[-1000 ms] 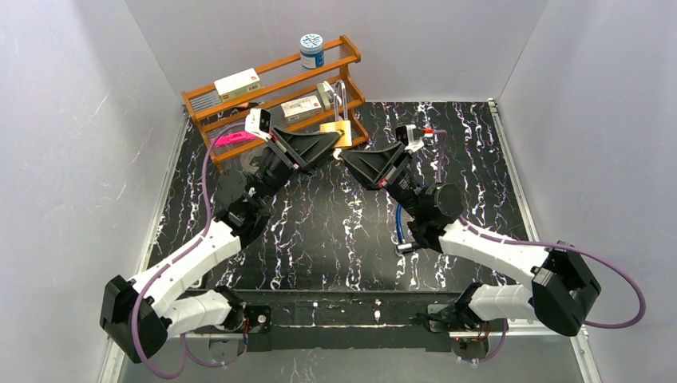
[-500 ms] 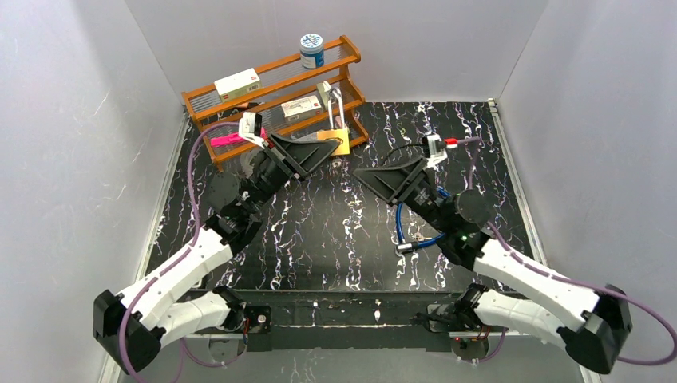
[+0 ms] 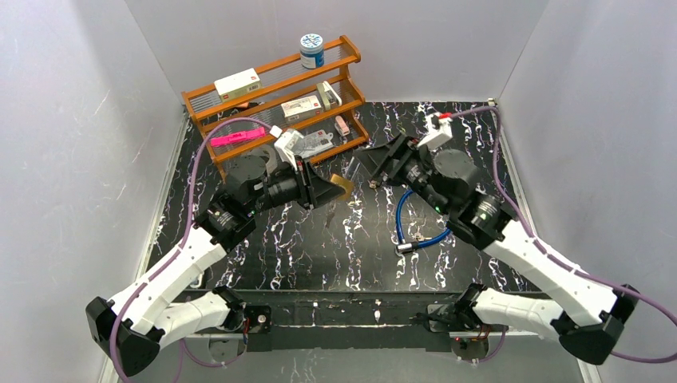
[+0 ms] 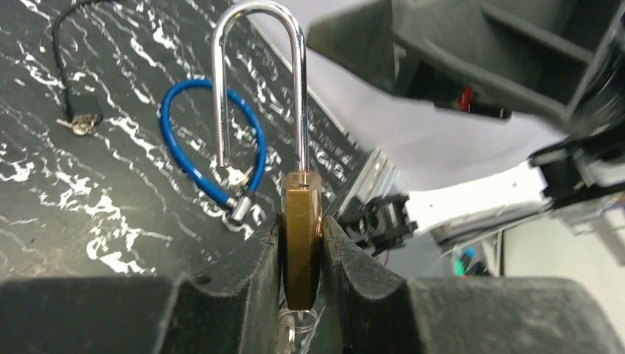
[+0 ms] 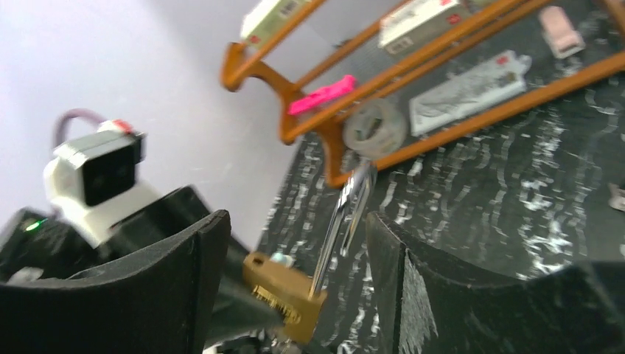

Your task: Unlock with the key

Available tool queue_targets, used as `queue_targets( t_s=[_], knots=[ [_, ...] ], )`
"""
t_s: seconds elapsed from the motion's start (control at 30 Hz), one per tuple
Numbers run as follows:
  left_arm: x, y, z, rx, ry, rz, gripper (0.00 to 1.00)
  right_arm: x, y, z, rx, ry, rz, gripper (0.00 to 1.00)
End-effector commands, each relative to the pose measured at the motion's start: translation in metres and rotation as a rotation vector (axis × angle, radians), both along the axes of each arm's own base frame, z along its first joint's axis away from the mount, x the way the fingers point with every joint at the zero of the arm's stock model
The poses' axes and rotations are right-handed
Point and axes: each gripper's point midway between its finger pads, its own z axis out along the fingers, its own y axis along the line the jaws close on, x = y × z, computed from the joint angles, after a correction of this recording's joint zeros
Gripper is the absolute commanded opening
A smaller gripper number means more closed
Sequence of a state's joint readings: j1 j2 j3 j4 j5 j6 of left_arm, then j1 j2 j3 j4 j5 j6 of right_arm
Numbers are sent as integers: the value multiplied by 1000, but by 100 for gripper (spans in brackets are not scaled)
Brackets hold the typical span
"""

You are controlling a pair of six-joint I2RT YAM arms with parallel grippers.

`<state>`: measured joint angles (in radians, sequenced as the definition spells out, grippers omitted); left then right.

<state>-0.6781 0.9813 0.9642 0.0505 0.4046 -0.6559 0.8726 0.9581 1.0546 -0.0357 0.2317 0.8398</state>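
Top external view: a black marbled table [image 3: 359, 247] carries one wooden rack [image 3: 192, 108] at its far left. The left arm [image 3: 184, 263] and right arm [image 3: 543, 263] lean in over the middle. On the rack's top shelf sit a white box [image 3: 237, 83] and a blue-lidded jar [image 3: 311, 50]. The lower shelves hold two more cartons [image 3: 302, 106], a pink tool [image 3: 233, 137] and a flat packet [image 3: 315, 144]. One blue cable lock [image 3: 397, 217] lies looped on the table under the right arm.

The left gripper [image 4: 301, 228] pinches the single brass padlock [image 4: 300, 251] by its flat sides above the table — one leg of its shackle [image 4: 303, 96] hangs free of the body. The right gripper [image 5: 295, 221] stands spread wide near it, holding nothing.

A metal ring [image 4: 295, 324] pokes out below the padlock, mostly hidden by the fingers; whether a key sits in the lock I cannot tell. A small bunch of keys [image 4: 79, 124] lies well apart on the table — too small to count.
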Motion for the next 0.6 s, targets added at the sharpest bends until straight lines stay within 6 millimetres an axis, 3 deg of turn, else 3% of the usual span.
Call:
queue_targets(
  t_s=[0.0,0.23,0.4,0.5,0.53,0.57],
  knots=[
    [-28,9,28,54,-213,-124,0,21,-13,-33,-247,101,-120,74],
    [-6,25,4,141,-244,19,0,34,-28,-70,-394,233,-241,69],
    [24,43,-41,199,-93,236,0,32,-36,-76,-393,247,-272,69],
    [31,36,-75,171,84,286,0,29,-37,-78,-371,244,-262,69],
    [34,26,-91,157,156,274,0,27,-37,-79,-361,244,-254,69],
    [33,16,-92,117,197,243,0,26,-36,-82,-355,247,-250,69]
  ],
)
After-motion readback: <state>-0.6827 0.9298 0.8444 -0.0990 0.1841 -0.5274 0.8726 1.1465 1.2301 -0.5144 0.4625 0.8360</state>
